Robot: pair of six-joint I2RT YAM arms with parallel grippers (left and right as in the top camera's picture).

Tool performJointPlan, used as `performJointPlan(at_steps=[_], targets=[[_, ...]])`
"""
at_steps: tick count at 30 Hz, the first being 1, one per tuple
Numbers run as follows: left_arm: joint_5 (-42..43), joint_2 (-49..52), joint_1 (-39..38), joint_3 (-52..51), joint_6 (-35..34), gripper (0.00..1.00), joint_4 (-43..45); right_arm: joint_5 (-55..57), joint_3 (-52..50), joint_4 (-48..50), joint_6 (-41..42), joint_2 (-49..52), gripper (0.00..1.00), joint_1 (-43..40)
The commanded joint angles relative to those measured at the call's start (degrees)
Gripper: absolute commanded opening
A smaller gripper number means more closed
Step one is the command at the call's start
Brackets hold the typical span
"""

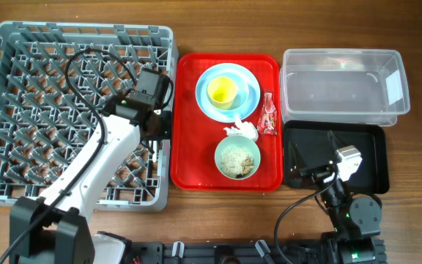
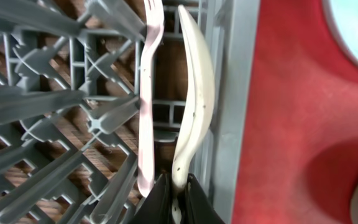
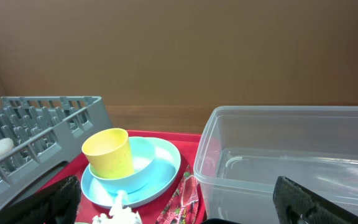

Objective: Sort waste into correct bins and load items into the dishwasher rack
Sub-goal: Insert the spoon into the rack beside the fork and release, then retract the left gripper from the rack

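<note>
My left gripper (image 1: 158, 117) (image 2: 178, 200) is shut on the handle of the white spoon (image 2: 195, 93), which stands just inside the right wall of the grey dishwasher rack (image 1: 20, 110) (image 2: 241, 93). The pale pink fork (image 2: 146, 93) lies alongside it among the pegs. On the red tray (image 1: 189, 147), the yellow cup (image 1: 223, 90) (image 3: 107, 152) sits in the light blue bowl (image 3: 146, 163) on the light blue plate (image 1: 247, 103) (image 3: 163, 177). Next to them are the white tissue (image 1: 242, 130) (image 3: 118, 211), the red wrapper (image 1: 269, 114) (image 3: 180, 202) and the pale green bowl (image 1: 237, 158) with rice scraps. My right gripper (image 1: 313, 165) (image 3: 179, 193) is open and empty above the black tray (image 1: 376, 161).
The clear tub (image 1: 343, 84) (image 3: 291, 155) stands behind the black tray at the right. The left arm stretches across the rack from the front left. The red tray's left rim lies right against the rack wall.
</note>
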Motion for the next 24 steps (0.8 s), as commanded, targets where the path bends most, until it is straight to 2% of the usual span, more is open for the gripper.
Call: performJointPlan(at_steps=[1, 6, 11, 15, 24], targets=[[0.6, 0.5, 0.3, -1.4, -0.9, 0.07, 0.6, -0.1, -0.1, 0.2, 0.3, -0.1, 1.00, 0.1], [0.7, 0.5, 0.3, -1.4, -1.0, 0.08, 0.9, -0.1, -0.1, 0.2, 0.3, -0.1, 1.00, 0.1], [0.7, 0.5, 0.3, -1.4, -1.0, 0.22, 0.9, -0.1, -0.1, 0.2, 0.3, -0.1, 1.00, 0.1], [0.7, 0.5, 0.3, -1.4, -1.0, 0.20, 1.0, -0.1, -0.1, 0.2, 0.3, -0.1, 1.00, 0.1], [0.7, -0.2, 0.3, 0.6, -1.0, 0.07, 0.8, -0.1, -0.1, 0.2, 0.3, -0.1, 1.00, 0.1]])
